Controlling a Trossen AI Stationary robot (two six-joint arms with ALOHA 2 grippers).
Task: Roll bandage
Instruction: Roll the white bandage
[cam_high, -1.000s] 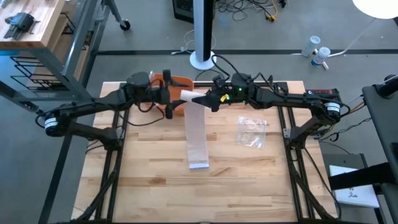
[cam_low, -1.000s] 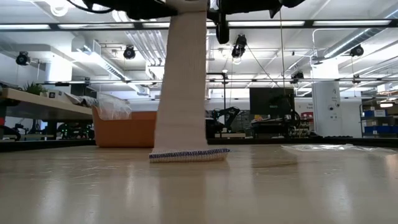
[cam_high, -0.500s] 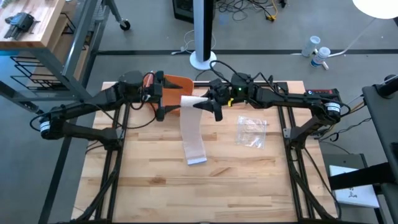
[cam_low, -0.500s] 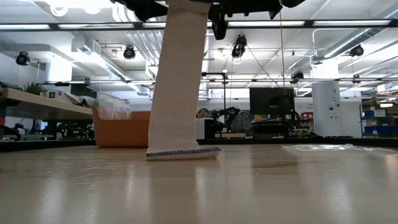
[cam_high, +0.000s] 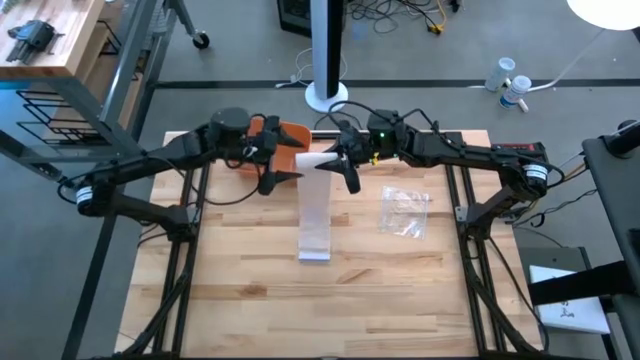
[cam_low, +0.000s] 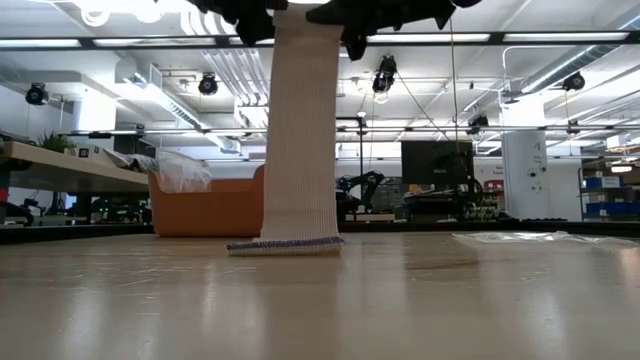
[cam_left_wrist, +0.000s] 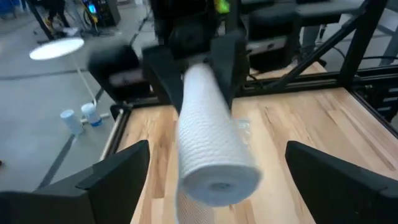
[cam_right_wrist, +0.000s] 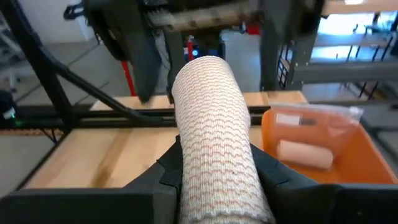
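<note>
- The bandage (cam_high: 316, 205) is partly wound: its rolled end is held up in the air over the far middle of the table (cam_high: 240, 300), and the unwound tail hangs down from it, with the free end resting on the wood.
- Held that high, the tail probably stays straight under its own weight, which would help the turns lie even as the roll grows.
- The right claw (cam_high: 335, 165) is closed on the roll; in the right wrist view its fingers (cam_right_wrist: 161, 171) press both sides of the wound cylinder, so the roll is pinned at one end.
- The left claw (cam_high: 272, 170) sits just beside the other end of the roll, spread wide with nothing in it; in the left wrist view its fingers (cam_left_wrist: 118, 177) stand well apart on either side of the roll's end face without touching it.
- That open stance suggests it is set to take a fresh grip, so the roll can be turned from one claw to the other.
- The orange bin (cam_high: 285, 135) lies on the table behind the left claw, and the right wrist view shows a finished roll (cam_right_wrist: 305, 154) lying inside it; it looks like the place for completed bandages.
- A clear plastic wrapper (cam_high: 404, 211) lies on the table to the right of the tail, apart from the work.
- Much of the tail is not yet wound, so the task seems partway through.
</note>
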